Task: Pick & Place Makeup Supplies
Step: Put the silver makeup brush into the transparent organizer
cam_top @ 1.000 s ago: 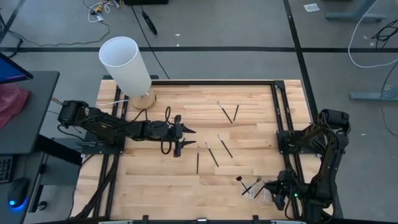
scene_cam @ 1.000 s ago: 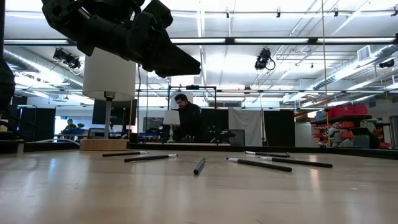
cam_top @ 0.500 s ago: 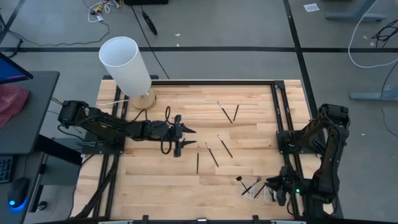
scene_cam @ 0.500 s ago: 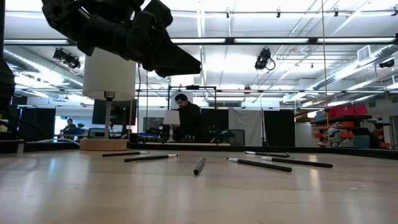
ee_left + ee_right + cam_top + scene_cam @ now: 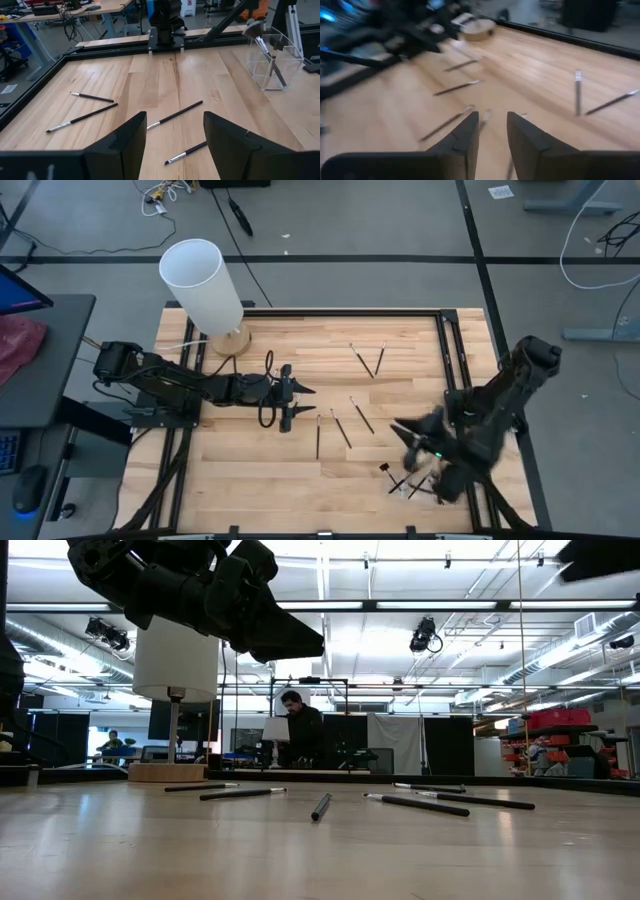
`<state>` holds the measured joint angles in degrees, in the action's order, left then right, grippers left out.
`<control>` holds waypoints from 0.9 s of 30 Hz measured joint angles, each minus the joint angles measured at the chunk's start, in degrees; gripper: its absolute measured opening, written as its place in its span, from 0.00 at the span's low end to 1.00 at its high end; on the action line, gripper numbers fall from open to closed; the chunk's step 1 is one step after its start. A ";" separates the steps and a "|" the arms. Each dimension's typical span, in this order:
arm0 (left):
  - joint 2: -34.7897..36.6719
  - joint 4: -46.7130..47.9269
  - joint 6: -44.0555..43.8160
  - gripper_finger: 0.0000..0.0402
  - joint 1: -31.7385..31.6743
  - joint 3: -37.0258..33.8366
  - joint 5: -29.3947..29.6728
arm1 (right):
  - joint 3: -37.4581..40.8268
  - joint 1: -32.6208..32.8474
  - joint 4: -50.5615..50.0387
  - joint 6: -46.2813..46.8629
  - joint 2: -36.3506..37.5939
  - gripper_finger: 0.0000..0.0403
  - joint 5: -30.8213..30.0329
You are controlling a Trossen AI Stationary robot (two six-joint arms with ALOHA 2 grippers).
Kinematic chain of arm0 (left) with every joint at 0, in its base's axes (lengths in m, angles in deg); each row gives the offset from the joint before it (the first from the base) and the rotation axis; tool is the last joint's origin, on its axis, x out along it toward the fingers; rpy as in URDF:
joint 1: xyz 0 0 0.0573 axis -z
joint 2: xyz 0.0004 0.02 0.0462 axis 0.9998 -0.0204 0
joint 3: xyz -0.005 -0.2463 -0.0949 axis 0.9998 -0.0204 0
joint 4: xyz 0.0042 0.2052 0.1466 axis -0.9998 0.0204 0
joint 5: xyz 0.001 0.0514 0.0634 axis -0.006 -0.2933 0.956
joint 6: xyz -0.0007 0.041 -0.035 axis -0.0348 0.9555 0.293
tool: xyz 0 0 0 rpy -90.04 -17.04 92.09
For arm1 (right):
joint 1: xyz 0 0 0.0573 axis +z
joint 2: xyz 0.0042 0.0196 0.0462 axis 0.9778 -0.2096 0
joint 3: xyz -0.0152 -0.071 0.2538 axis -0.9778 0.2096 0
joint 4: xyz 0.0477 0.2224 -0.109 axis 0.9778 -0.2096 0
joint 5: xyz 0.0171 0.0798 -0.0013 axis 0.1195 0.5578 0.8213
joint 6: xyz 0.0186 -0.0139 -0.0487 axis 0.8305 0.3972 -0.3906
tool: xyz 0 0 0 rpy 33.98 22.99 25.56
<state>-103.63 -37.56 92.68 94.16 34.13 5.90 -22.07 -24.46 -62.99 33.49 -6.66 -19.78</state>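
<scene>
Several thin dark makeup brushes lie flat on the wooden table: a pair in a V toward the far side and three (image 5: 341, 427) near the middle. More brushes stand in a clear holder (image 5: 413, 483) at the near right, also seen as the clear holder (image 5: 272, 65) in the left wrist view. My left gripper (image 5: 308, 403) hovers open above the table, just left of the middle brushes (image 5: 175, 114). My right gripper (image 5: 408, 430), blurred, is above the table to the right of those brushes, its fingers (image 5: 470, 131) a narrow gap apart with nothing between them.
A big white cylinder (image 5: 205, 283) stands on a round wooden base at the far left corner. A black frame (image 5: 445, 340) runs along the table's far and right edges. Bare wood lies along the near left part. A person (image 5: 300, 730) sits in the room behind.
My right arm has swung out of its folded place at the near right corner, its gripper moving up and toward the table's left, over the table beside the clear holder. My left arm and the brushes have kept still.
</scene>
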 joint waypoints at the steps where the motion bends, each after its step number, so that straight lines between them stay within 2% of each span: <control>1: 0.00 0.02 0.00 0.50 0.00 0.00 0.00 | 0.00 -2.62 2.17 -4.10 -0.02 0.25 1.14; 7: 0.00 0.18 0.07 0.50 -0.07 0.00 0.18 | 0.00 -16.74 20.02 -34.35 -0.02 0.27 8.91; 11: 0.00 2.01 0.04 0.50 -0.04 0.04 2.47 | 0.03 -24.97 27.70 -48.41 -0.34 0.32 16.55; 16: -0.02 6.81 0.04 0.50 -0.09 0.04 6.22 | 5.17 -34.28 36.87 -55.27 -0.44 0.44 23.30; 21: -0.02 8.95 0.10 0.50 -0.39 0.04 8.64 | 15.45 -41.93 59.04 -60.27 -1.62 0.55 31.35; 24: -0.02 9.11 0.07 0.50 -1.17 0.04 8.80 | 18.86 -43.69 69.59 -64.40 -4.41 0.59 33.74; 27: -0.02 9.31 0.03 0.50 -1.87 0.04 8.81 | 19.56 -43.62 71.17 -67.10 -7.33 0.60 34.10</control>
<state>-103.65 -28.26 92.72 92.29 34.17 14.71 -2.51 -68.09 8.18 -33.61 -13.99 14.32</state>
